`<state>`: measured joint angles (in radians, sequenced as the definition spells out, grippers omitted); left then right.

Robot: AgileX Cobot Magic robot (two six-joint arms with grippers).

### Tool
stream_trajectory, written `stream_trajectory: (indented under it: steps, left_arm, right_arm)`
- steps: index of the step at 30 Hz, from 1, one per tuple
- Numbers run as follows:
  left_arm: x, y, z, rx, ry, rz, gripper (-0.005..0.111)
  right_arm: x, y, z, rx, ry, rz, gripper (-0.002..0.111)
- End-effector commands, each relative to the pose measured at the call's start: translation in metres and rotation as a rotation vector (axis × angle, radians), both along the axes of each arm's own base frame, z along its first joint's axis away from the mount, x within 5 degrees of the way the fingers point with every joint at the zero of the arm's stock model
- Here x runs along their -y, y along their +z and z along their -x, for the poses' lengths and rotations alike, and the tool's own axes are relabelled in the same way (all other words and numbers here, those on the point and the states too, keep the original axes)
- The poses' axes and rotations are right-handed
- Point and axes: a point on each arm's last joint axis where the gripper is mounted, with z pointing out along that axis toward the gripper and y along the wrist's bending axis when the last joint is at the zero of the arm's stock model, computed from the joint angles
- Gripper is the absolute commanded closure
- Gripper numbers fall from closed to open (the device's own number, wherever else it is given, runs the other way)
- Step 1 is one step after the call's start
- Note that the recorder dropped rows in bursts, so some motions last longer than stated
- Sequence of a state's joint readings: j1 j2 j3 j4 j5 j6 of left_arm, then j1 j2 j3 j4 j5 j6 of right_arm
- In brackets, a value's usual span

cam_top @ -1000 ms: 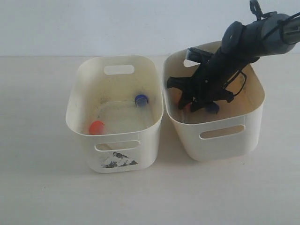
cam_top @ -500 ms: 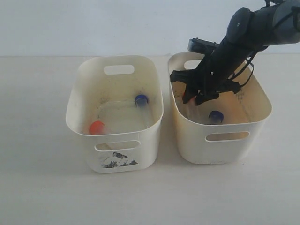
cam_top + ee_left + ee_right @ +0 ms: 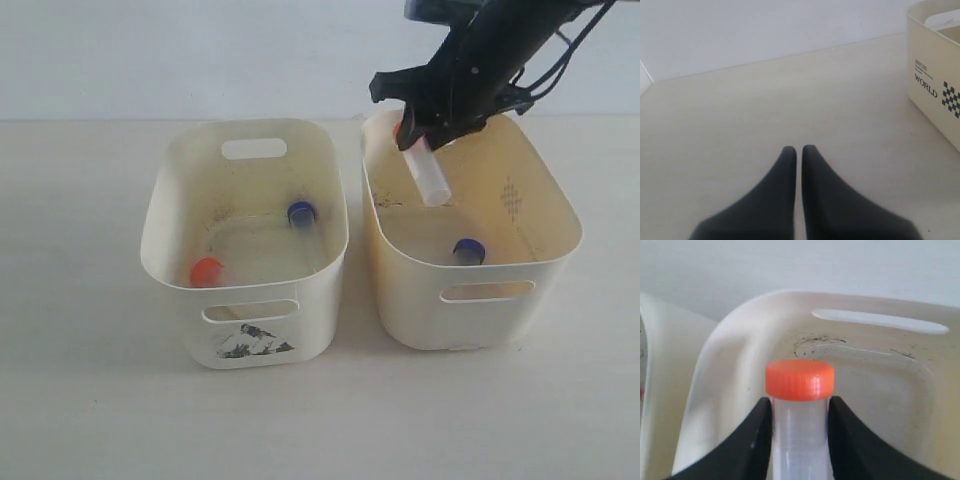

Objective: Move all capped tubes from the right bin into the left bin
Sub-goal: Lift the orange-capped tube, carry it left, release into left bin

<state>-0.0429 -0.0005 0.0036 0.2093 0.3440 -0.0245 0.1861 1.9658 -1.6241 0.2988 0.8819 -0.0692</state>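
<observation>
Pale table (image 3: 80,400) under left bin (image 3: 312,330), right bin (image 3: 415,320).

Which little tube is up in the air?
The clear plastic tube with the orange cap, pinched by the right gripper above the cream-white stickerless bin. The other orange-capped tube and two blue-capped tubes lie inside bins.

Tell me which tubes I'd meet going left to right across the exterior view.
Orange-capped tube in the left bin → blue-capped tube in the same bin → held tube over the right bin → second blue-capped tube inside that bin.
</observation>
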Motion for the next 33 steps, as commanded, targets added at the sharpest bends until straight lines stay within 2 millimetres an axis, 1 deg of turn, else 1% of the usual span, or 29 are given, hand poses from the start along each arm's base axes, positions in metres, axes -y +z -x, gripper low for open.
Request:
stream_trajectory:
  steps: [1,4,7,10,12,16,19,21,22,24,25,28,29,30,31,32,33]
  left_arm:
    - [0.000,0.002,0.000,0.008,0.000,0.014,0.102]
    - [0.000,0.002,0.000,0.008,0.000,0.014,0.102]
    - [0.000,0.002,0.000,0.008,0.000,0.014,0.102]
    - [0.000,0.002,0.000,0.008,0.000,0.014,0.102]
    - [0.000,0.002,0.000,0.008,0.000,0.014,0.102]
    - [0.000,0.002,0.000,0.008,0.000,0.014,0.102]
    - [0.000,0.002,0.000,0.008,0.000,0.014,0.102]
    - [0.000,0.002,0.000,0.008,0.000,0.014,0.102]
    - [0.000,0.002,0.000,0.008,0.000,0.014,0.102]
    - [0.000,0.002,0.000,0.008,0.000,0.014,0.102]
    - [0.000,0.002,0.000,0.008,0.000,0.014,0.102]
    - [0.000,0.002,0.000,0.008,0.000,0.014,0.102]
    - [0.000,0.002,0.000,0.008,0.000,0.014,0.102]
    - [0.000,0.002,0.000,0.008,0.000,0.014,0.102]
    - [0.000,0.002,0.000,0.008,0.000,0.014,0.102]
    - [0.000,0.002,0.000,0.008,0.000,0.014,0.102]
    - [0.000,0.002,0.000,0.008,0.000,0.014,0.102]
  right_arm:
    - [0.010,0.035,0.010,0.001,0.054,0.087,0.109]
    - [0.009,0.056,0.019,0.019,0.068,0.060,0.109]
    - [-0.001,0.077,0.029,0.047,0.081,-0.064,0.109]
    - [-0.018,0.096,0.042,0.077,0.168,-0.197,0.109]
    - [-0.034,0.105,0.051,0.095,0.241,-0.252,0.109]
    - [-0.070,0.106,0.064,0.124,0.353,-0.252,0.109]
    - [-0.092,0.100,0.065,0.169,0.413,-0.228,0.108]
    - [-0.103,0.096,0.065,0.204,0.430,-0.208,0.105]
    - [-0.109,0.090,0.062,0.222,0.440,-0.187,0.101]
    - [-0.117,0.081,0.059,0.225,0.452,-0.163,0.088]
    - [-0.119,0.075,0.057,0.220,0.452,-0.157,0.076]
    - [-0.122,0.062,0.051,0.189,0.441,-0.152,0.043]
    - [-0.122,0.062,0.051,0.182,0.429,-0.152,0.042]
    - [-0.121,0.061,0.050,0.167,0.398,-0.155,0.049]
    - [-0.120,0.063,0.051,0.154,0.363,-0.169,0.064]
    - [-0.120,0.065,0.051,0.148,0.352,-0.172,0.083]
    - [-0.118,0.070,0.052,0.161,0.355,-0.162,0.106]
